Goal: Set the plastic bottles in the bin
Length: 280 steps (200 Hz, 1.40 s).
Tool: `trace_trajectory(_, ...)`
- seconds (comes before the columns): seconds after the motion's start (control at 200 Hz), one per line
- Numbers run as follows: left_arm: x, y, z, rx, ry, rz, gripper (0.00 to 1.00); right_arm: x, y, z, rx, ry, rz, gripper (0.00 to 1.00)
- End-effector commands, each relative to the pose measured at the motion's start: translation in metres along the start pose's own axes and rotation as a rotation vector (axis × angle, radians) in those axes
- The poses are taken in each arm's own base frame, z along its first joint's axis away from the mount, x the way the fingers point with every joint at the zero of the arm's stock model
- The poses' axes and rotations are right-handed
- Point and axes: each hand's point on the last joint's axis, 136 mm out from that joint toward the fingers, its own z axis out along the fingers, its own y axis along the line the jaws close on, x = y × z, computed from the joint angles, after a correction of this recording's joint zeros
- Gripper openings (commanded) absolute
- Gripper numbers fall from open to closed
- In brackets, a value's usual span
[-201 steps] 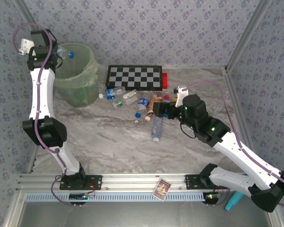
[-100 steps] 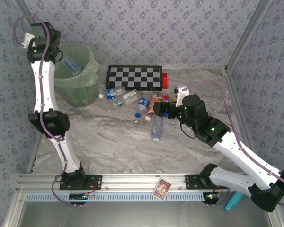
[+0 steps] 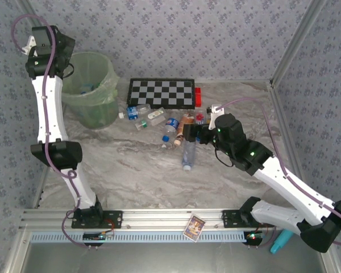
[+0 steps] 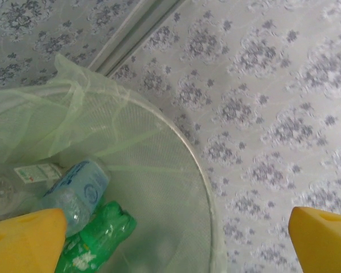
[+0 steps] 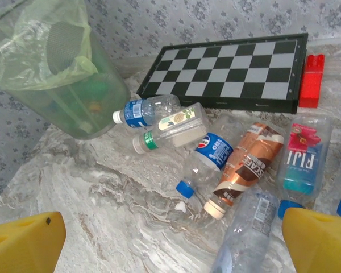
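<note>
The pale green bin (image 3: 92, 94) stands at the far left with its bag liner. My left gripper (image 3: 67, 67) hangs open over it, nothing between its yellow fingers (image 4: 26, 239). Inside the bin (image 4: 200, 170) lie a blue-labelled clear bottle (image 4: 79, 185) and a green bottle (image 4: 96, 239). Several plastic bottles (image 3: 170, 126) lie in a heap mid-table. My right gripper (image 3: 196, 136) hovers open over the right part of the heap. Between its fingers (image 5: 171, 242) is bare table, with a blue-capped bottle (image 5: 207, 159), a brown-labelled bottle (image 5: 244, 168) and a long clear bottle (image 5: 251, 227) just ahead.
A black-and-white checkerboard (image 3: 162, 92) lies behind the heap with a red block (image 3: 198, 96) at its right end. A turquoise tool (image 3: 279, 242) and a small card (image 3: 194, 226) sit by the near rail. Patterned walls close in the left, back and right sides.
My left gripper opened and the bottle it held dropped into the bin; the arm then drew up and to the left. The right gripper hardly moved.
</note>
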Motion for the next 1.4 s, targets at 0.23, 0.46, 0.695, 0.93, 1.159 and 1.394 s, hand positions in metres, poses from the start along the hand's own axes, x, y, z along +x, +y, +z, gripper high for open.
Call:
trace_trajectory(0.23, 0.06, -0.024, -0.075, 0.142, 0.082, 0.287, 1.0, 0.05, -0.029, 0.012, 0.171, 0.136, 0.054, 1.0)
trace_trajectory(0.46, 0.116, -0.016, -0.106, 0.223, 0.167, 0.431, 1.0, 0.093, -0.038, 0.021, 0.231, 0.215, 0.091, 1.0)
trace_trajectory(0.695, 0.167, -0.001, -0.136, 0.308, 0.283, 0.516, 1.0, 0.141, -0.051, 0.04, 0.337, 0.347, 0.139, 1.0)
trace_trajectory(0.93, 0.205, 0.018, -0.172, 0.374, 0.347, 0.613, 1.0, 0.173, -0.059, 0.061, 0.395, 0.436, 0.195, 0.9)
trace_trajectory(1.159, 0.221, 0.043, -0.189, 0.375, 0.411, 0.64, 1.0, 0.199, -0.067, 0.083, 0.437, 0.509, 0.252, 0.8)
trace_trajectory(1.394, 0.216, 0.055, -0.196, 0.366, 0.404, 0.64, 1.0, 0.22, -0.072, 0.1, 0.468, 0.584, 0.259, 0.78)
